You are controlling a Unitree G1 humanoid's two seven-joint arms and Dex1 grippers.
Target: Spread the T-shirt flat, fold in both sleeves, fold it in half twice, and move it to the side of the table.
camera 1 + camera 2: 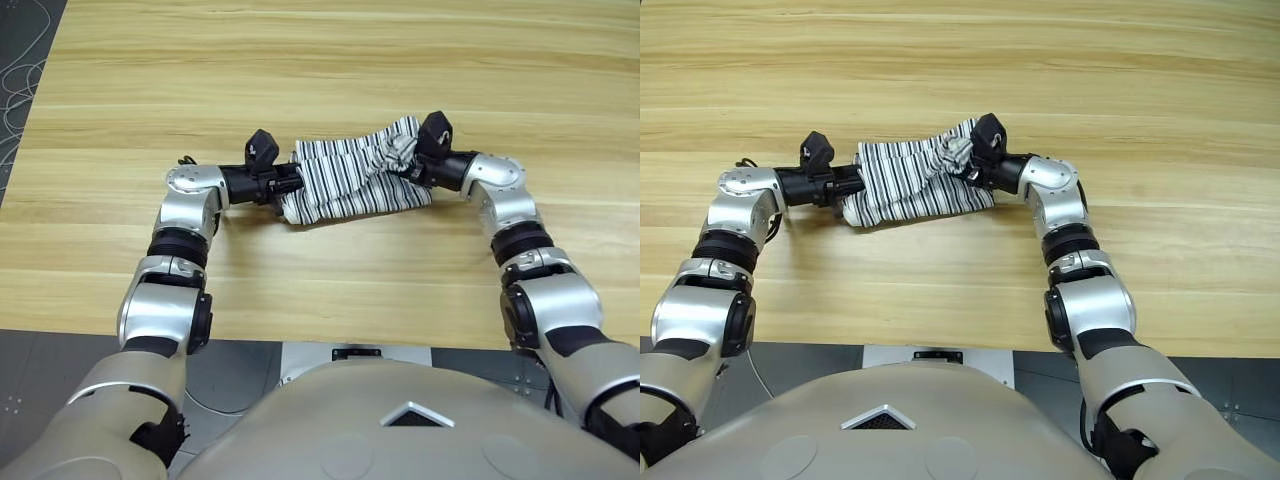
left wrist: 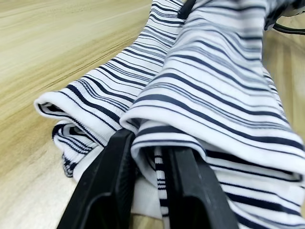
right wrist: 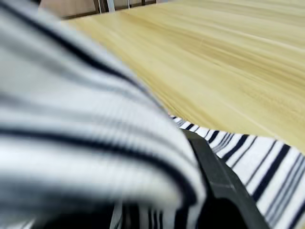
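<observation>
The striped T-shirt [image 1: 350, 180] lies as a folded, somewhat rumpled bundle on the wooden bench [image 1: 300, 60], stretched between the two sets of jaws. Both arms are bent sharply at the elbow, with the forearms turned inward so that they point at each other across the bench. The left arm [image 1: 190, 215] holds its forearm low and nearly level, and the left jaws are at the shirt's left end. In the left wrist view their two black fingers [image 2: 107, 186] are clenched on a folded, hemmed edge, with layers of cloth squeezed between them and more striped fabric spreading away beyond the tips. The right arm [image 1: 510, 200] comes in from the opposite side, its wrist angled slightly down, and the right jaws meet the shirt's far right corner. There the fabric is bunched up and lifted off the bench. In the right wrist view, cloth drapes over one black finger [image 3: 214, 176], and these jaws are grasping the gathered corner.
</observation>
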